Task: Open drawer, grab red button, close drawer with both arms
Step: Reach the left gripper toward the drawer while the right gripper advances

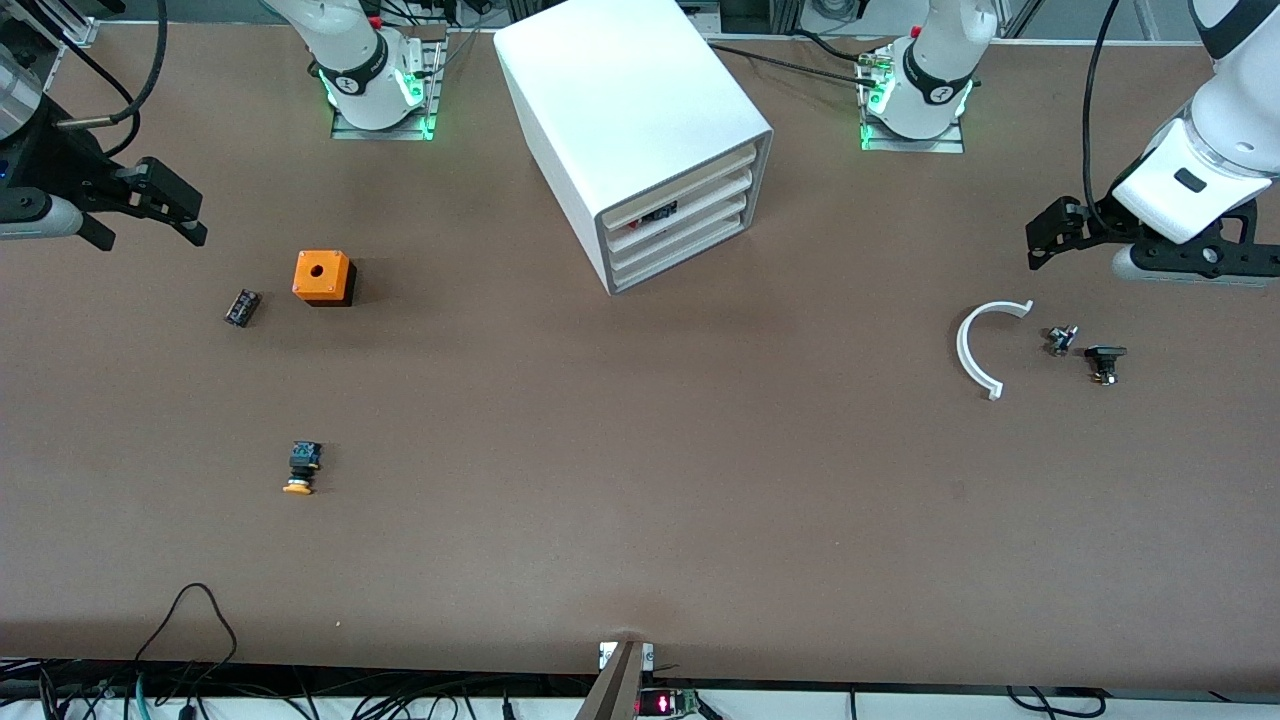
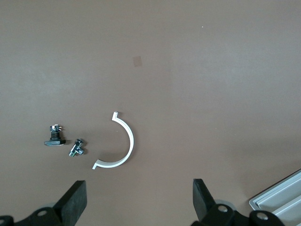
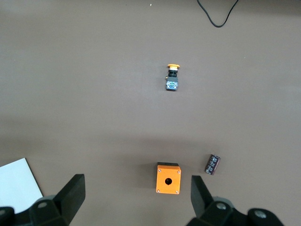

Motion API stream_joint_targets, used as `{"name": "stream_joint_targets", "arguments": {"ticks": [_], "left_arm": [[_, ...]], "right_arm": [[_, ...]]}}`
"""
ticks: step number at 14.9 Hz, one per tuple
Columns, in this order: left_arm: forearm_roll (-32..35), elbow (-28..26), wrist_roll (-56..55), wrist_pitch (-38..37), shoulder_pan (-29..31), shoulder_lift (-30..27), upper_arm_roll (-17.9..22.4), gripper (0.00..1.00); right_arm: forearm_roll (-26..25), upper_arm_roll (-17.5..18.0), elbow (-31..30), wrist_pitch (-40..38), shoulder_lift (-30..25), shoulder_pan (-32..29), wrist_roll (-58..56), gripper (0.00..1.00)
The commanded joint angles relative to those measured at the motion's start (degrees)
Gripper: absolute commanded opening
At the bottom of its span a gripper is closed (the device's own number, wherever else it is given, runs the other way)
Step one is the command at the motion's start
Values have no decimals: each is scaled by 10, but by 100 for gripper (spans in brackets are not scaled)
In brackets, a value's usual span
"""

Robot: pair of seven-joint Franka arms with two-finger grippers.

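The white cabinet [image 1: 630, 90] stands in the middle of the table between the two bases. Its four cream drawer fronts [image 1: 690, 215] all look pushed in. A small black and red bit [image 1: 655, 215] shows in the gap under the top front; whether it is the button I cannot tell. My left gripper [image 1: 1045, 238] [image 2: 138, 200] hangs open over the left arm's end of the table, holding nothing. My right gripper [image 1: 190, 215] [image 3: 137, 195] hangs open over the right arm's end, above the orange box, also holding nothing.
Toward the right arm's end lie an orange box with a hole [image 1: 322, 275], a dark capacitor [image 1: 242, 307] and an orange-yellow-capped button [image 1: 301, 468]. Toward the left arm's end lie a white curved piece [image 1: 978, 350], a metal fitting [image 1: 1061, 339] and a black part [image 1: 1104, 360].
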Motion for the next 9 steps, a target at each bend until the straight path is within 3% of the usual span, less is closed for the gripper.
{"name": "stream_joint_targets", "arguments": {"ticks": [1,5,9], "left_arm": [[0,-2,13,-7,-2,-8,2,99],[0,-2,13,-7,-2,-8,2,99],[-2,-1,11,-18,-5,-7,2,99]], "right_arm": [[11,-1,12,-21,8,0,0,99],[4,0,26,-31,11,2,-7,99],[2,-1,-7,-29,18,0,-2,99]]}}
